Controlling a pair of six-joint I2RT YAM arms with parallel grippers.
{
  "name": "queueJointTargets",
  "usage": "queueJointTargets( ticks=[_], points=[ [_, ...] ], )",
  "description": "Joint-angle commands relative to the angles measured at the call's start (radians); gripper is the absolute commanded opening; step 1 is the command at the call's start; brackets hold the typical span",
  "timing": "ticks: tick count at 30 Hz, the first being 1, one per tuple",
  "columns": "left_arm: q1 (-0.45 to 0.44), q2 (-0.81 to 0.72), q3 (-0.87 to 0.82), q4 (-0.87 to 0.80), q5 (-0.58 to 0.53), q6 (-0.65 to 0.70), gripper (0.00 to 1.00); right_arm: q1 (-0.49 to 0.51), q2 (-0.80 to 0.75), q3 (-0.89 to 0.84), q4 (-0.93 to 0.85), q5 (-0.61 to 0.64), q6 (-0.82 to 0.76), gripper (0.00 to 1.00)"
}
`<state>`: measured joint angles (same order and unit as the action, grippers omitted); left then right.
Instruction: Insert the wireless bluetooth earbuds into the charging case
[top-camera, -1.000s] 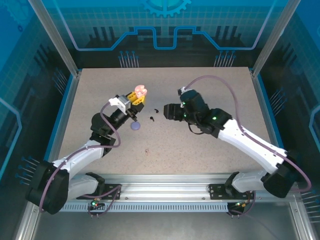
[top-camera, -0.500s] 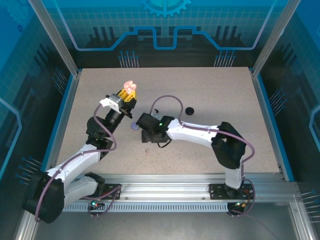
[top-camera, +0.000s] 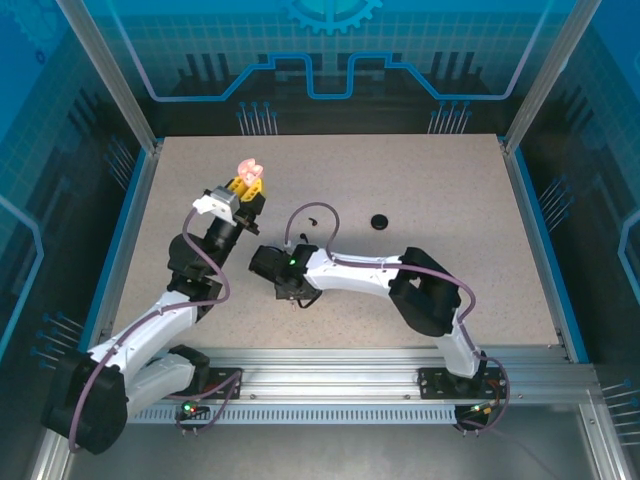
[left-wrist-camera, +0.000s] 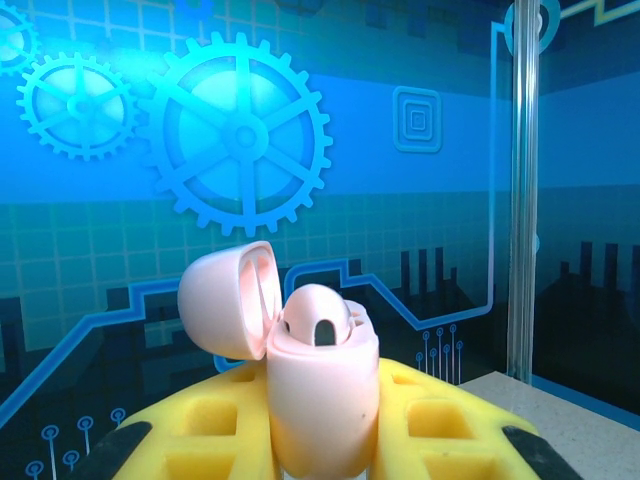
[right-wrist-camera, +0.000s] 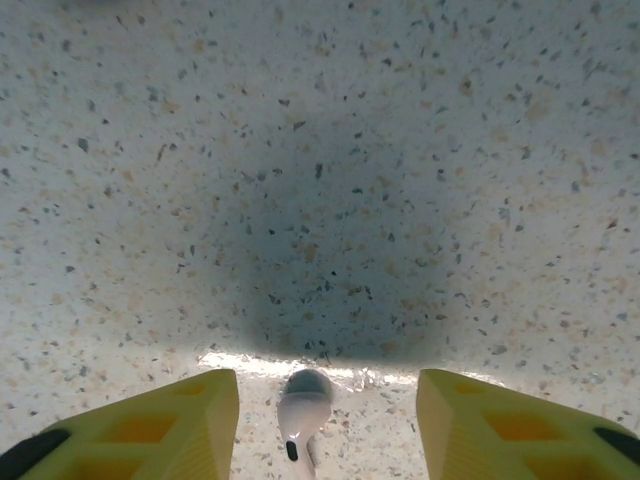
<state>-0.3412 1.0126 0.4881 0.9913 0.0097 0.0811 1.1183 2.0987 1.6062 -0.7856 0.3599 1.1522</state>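
While the left gripper (top-camera: 245, 187) clamps an open pink charging case (left-wrist-camera: 318, 390) up high, right gripper (right-wrist-camera: 325, 420) low over mid table (top-camera: 430, 180), jaws apart around a pink earbud (right-wrist-camera: 303, 400)

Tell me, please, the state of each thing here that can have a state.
charging case, lid open.
left gripper, jaws shut on the charging case.
pale earbud, lying on the table, not gripped.
right gripper, jaws open around the pale earbud.
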Motion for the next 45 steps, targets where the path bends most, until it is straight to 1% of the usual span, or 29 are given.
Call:
queueJointTargets(
  ticks=[1,5,11,21,23,27,45],
  points=[
    [0.010,-0.022,0.001,0.009,-0.019,0.017,0.00,0.015,0.039,0.035,-0.049,0.019,0.039,0.47],
    [0.011,-0.024,0.001,0.008,-0.021,0.019,0.00,0.020,0.063,0.051,-0.052,0.011,0.038,0.44],
    [0.012,-0.025,0.003,0.006,-0.021,0.015,0.00,0.033,0.105,0.086,-0.065,0.008,0.037,0.43],
    [0.011,-0.034,0.002,0.004,-0.019,0.012,0.00,0.041,0.144,0.097,-0.072,0.007,0.053,0.40],
    [0.011,-0.036,0.001,0.001,-0.020,0.012,0.00,0.041,0.148,0.097,-0.073,0.007,0.054,0.39],
    [0.012,-0.040,0.001,-0.002,-0.019,0.013,0.00,0.044,0.146,0.092,-0.075,0.006,0.056,0.37],
    [0.011,-0.040,0.003,-0.004,-0.008,-0.004,0.00,0.069,0.090,0.045,-0.074,0.039,0.089,0.38]
  ],
)
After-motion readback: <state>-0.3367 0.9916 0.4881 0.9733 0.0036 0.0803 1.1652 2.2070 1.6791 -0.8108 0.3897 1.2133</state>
